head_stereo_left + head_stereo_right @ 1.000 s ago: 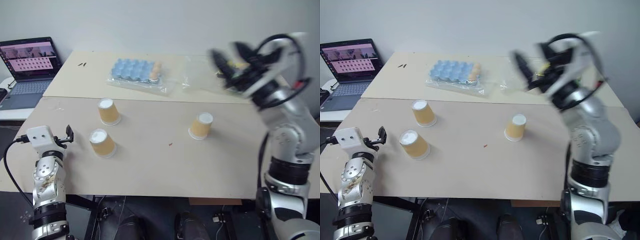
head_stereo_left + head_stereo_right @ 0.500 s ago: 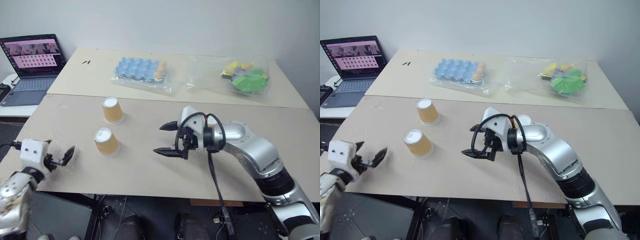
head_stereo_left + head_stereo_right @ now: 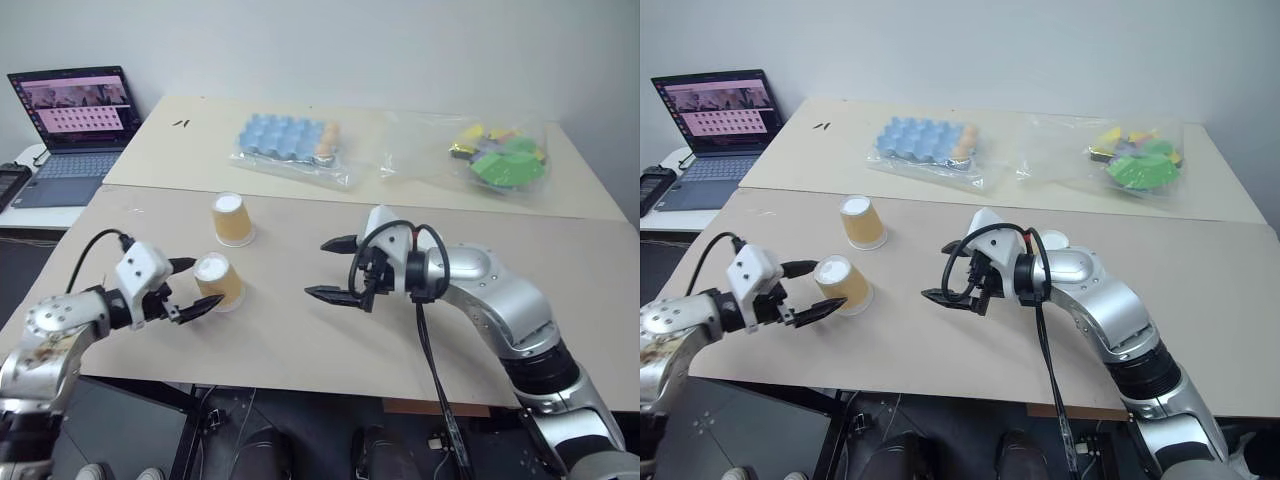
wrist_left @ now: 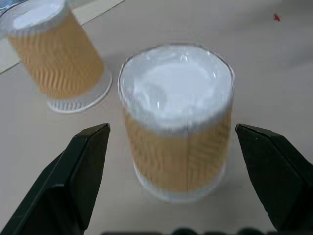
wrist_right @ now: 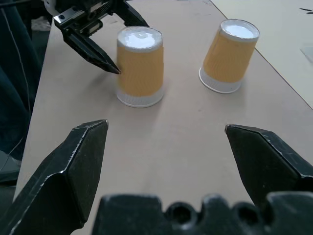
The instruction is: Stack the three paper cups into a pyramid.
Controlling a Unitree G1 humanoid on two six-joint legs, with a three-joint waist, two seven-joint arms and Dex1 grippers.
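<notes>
Table (image 3: 300,340): two tan tops set edge to edge, viewed from the head camera.

Cups, all inverted, white bases up:
- Near cup (image 3: 219,281), at 9 o'clock from table centre. Stands upright between the fingers of the left gripper (image 3: 185,288), which is spread wide; neither finger presses the cup wall in the left wrist view.
- Far cup (image 3: 232,219), at 12 o'clock from the near cup, close by but apart from it.
- Third cup (image 3: 1051,241), only its white top showing behind the right arm, at 3 o'clock from the other two and well apart.
No cup rests on another.

Right gripper (image 3: 333,268): fingers spread fully, holding nothing, above the table centre, pointing toward 9 o'clock at the near cup.

Other items on the far top:
- Blue tray (image 3: 280,138) in clear wrap, at 12 o'clock from the far cup.
- Clear bag (image 3: 495,158) of green and yellow pieces, at 2 o'clock.
- Laptop (image 3: 72,120), open, at 10 o'clock beside the table.
</notes>
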